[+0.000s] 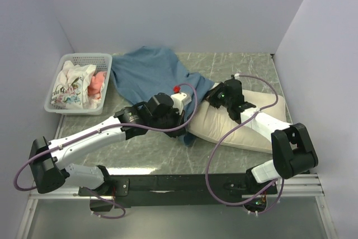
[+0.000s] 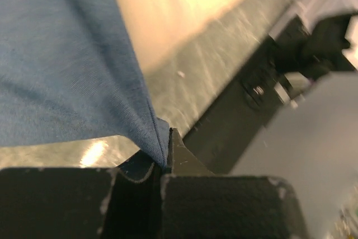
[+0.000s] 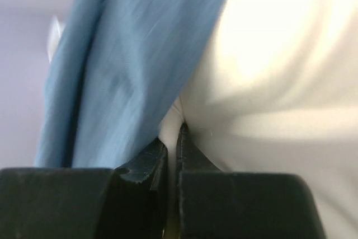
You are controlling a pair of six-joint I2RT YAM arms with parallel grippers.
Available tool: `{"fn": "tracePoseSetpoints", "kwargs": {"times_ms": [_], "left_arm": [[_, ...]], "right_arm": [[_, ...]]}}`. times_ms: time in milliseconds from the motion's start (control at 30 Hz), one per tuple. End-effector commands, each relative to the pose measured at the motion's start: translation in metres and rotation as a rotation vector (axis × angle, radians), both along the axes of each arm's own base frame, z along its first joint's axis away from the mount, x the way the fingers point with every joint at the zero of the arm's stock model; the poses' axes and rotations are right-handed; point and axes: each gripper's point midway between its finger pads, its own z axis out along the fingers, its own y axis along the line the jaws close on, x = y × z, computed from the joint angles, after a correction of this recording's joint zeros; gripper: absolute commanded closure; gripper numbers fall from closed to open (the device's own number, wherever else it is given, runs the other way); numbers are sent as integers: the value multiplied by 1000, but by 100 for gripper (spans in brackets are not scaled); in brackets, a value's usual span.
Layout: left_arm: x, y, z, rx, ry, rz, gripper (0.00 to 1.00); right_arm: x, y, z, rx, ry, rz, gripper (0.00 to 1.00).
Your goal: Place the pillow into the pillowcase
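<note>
The blue pillowcase [image 1: 150, 71] lies crumpled at the back centre of the table, its near edge lapping over the left end of the cream pillow [image 1: 246, 130]. That pillow lies on the right, under my right arm. My left gripper [image 1: 183, 100] sits at the pillowcase's near edge, shut on a fold of the pillowcase [image 2: 84, 71] in the left wrist view [image 2: 166, 138]. My right gripper [image 1: 213, 95] rests at the pillow's upper left corner. In the right wrist view it is [image 3: 174, 132] shut on a pinch of the pillow [image 3: 279, 82], with the pillowcase [image 3: 123, 71] hanging just left of it.
A white mesh basket [image 1: 84, 57] at the back left holds a white floral cloth [image 1: 70, 88] and a pink cloth [image 1: 98, 84]. Pale walls close in the back and both sides. A black rail [image 1: 184, 183] runs along the near edge by the arm bases.
</note>
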Motion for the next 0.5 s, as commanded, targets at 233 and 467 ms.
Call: {"fn": "tracePoseSetpoints", "kwargs": {"times_ms": [233, 467], "left_arm": [[-36, -43, 71, -275, 23, -266, 99], [-14, -56, 42, -269, 81, -202, 99]], "right_arm": [[28, -21, 53, 103, -181, -398, 100], [23, -3, 44, 43, -156, -262, 55]]}}
